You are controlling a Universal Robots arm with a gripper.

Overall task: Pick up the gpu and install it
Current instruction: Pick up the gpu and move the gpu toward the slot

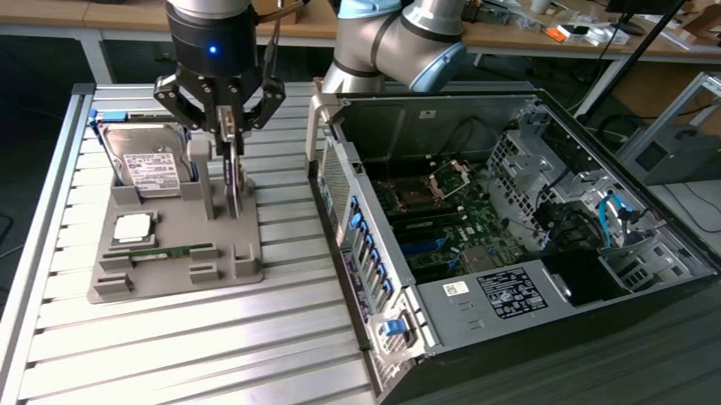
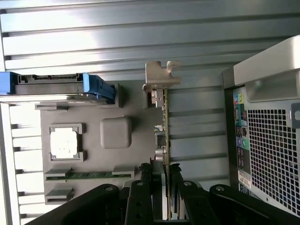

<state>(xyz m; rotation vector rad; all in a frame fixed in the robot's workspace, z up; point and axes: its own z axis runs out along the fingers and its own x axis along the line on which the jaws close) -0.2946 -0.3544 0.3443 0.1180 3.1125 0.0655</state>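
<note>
Gpu [image 1: 233, 181], thin dark card with silvery bracket, stands upright at the grey tray's [image 1: 169, 283] edge nearest the computer case [image 1: 428, 122], pinched in the black gripper's [image 1: 229, 135] fingers; lift straight.

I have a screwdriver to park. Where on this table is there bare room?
Best is the bare slatted table between the gray holder and the table's edge at the exterior view's bottom. The strip between holder and computer case is narrow. The holder is crowded: hard drive and the gripper shut on the gpu.
</note>
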